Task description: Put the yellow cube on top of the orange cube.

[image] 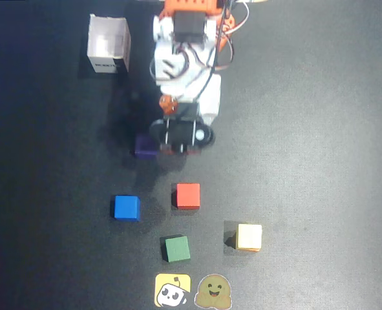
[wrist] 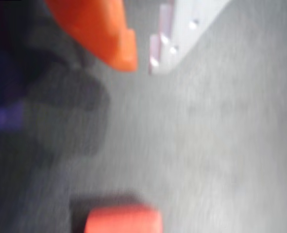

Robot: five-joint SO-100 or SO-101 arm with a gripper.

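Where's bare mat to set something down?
Overhead view: the whole right side, right of the white-and-orange arm and the pale yellow cube stacked on an orange one, is bare. So is the left edge beyond the blue cube. Crowded: centre-bottom, among red-orange cube, green cube and stickers.

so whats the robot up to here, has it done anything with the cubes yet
The yellow cube already sits on top of the orange cube in the overhead view, near the green cube. The arm is pulled back near its base, its hand empty and closed in the wrist view, close to a purple cube. The red cube and blue cube lie apart on the dark mat, untouched.
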